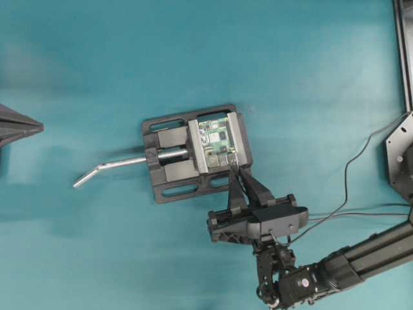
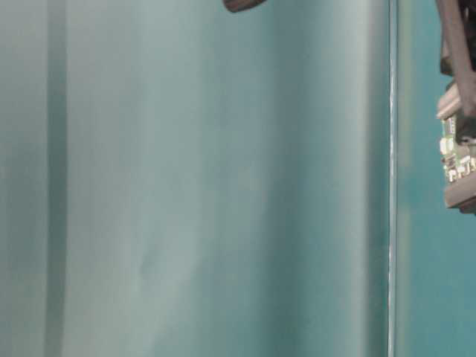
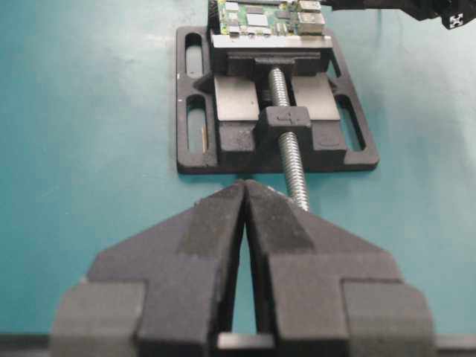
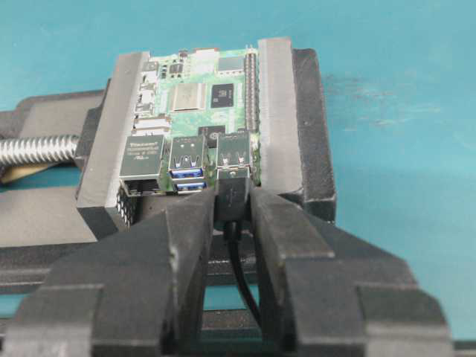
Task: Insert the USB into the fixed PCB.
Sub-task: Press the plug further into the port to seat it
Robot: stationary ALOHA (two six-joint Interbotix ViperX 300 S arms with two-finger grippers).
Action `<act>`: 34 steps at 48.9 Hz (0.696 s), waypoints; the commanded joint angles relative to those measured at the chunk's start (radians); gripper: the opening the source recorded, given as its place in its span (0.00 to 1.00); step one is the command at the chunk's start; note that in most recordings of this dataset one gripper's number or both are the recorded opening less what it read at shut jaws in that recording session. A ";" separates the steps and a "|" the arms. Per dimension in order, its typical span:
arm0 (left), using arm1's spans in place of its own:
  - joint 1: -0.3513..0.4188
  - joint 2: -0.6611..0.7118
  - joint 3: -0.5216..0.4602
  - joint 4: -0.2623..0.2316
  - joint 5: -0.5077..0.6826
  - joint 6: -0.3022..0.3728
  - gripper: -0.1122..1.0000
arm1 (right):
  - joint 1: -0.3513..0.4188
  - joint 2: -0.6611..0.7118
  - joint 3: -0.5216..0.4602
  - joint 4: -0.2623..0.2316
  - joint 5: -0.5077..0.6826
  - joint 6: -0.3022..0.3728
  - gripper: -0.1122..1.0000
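While the scene runs from left to right, each entry follows that order.

Left pincer point(image 3: 244, 195): pads pressed together with nothing between them; it hangs over the teal bench point(image 1: 97, 258) at the far left edge of the overhead view, well apart from the vise, tips pointing toward the screw.

Vise handle point(image 1: 110, 169): silver bent rod lying on the bench, sticking out from the left side of the vise.

Vise point(image 1: 169, 188): black, flat base with slots, sitting near the middle of the bench; its threaded screw point(image 3: 290, 152) runs toward the left pincer.

Fixed PCB point(image 4: 195, 100): green board held level between the two grey vise faces, silvery ports lining the edge that faces the right pincer.

USB point(image 4: 232, 195): dark plug with its metal tip at the mouth of the right-hand silvery port; whether it is seated I cannot tell.

Cable point(image 4: 242, 286): thin, black, trailing down from the plug between the fingers.

Right pincer point(image 4: 232, 202): clamped on the USB plug, just beside the board's port edge, reaching in from the lower right of the overhead view.
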 commanded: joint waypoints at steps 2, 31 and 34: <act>-0.005 0.011 -0.029 0.005 -0.006 -0.002 0.14 | -0.043 -0.018 -0.014 -0.015 -0.008 0.002 0.27; -0.005 0.011 -0.028 0.005 -0.008 -0.002 0.14 | -0.075 -0.025 -0.012 -0.038 -0.020 -0.009 0.27; -0.005 0.011 -0.029 0.003 -0.006 -0.002 0.14 | -0.083 -0.025 -0.011 -0.040 -0.020 -0.011 0.27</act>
